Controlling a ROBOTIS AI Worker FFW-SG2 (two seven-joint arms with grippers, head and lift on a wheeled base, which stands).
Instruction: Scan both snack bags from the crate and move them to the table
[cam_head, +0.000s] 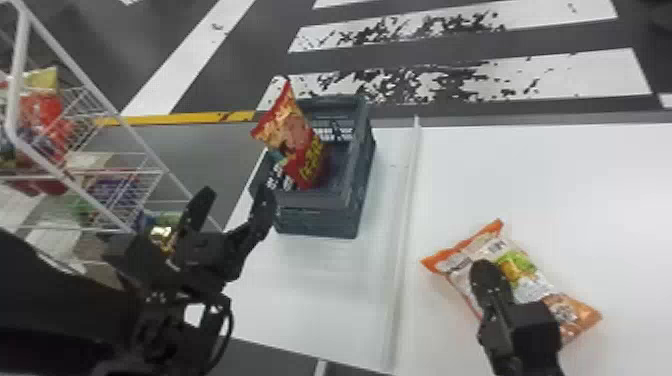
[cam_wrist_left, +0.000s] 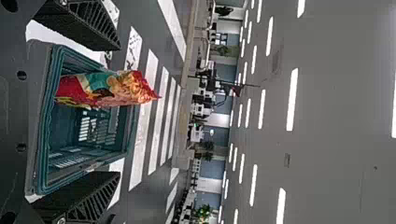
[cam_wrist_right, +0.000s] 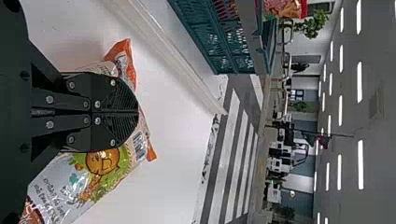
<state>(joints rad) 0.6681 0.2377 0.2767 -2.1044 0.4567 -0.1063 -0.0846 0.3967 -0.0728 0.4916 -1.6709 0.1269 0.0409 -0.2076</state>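
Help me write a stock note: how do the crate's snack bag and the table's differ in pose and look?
The red bag stands tilted in the crate, top above the rim; the orange-ended bag lies flat on the white table.
The red bag is mostly red and yellow; the orange-ended bag is pale in the middle with a green patch.
Both are printed snack bags.

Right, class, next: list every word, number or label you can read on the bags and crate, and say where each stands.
Red snack bag: yellow lettering, too unclear to read.
Orange-and-white snack bag: small print and a barcode, too small to read.
Crate: no readable text.
So nothing can be quoted.
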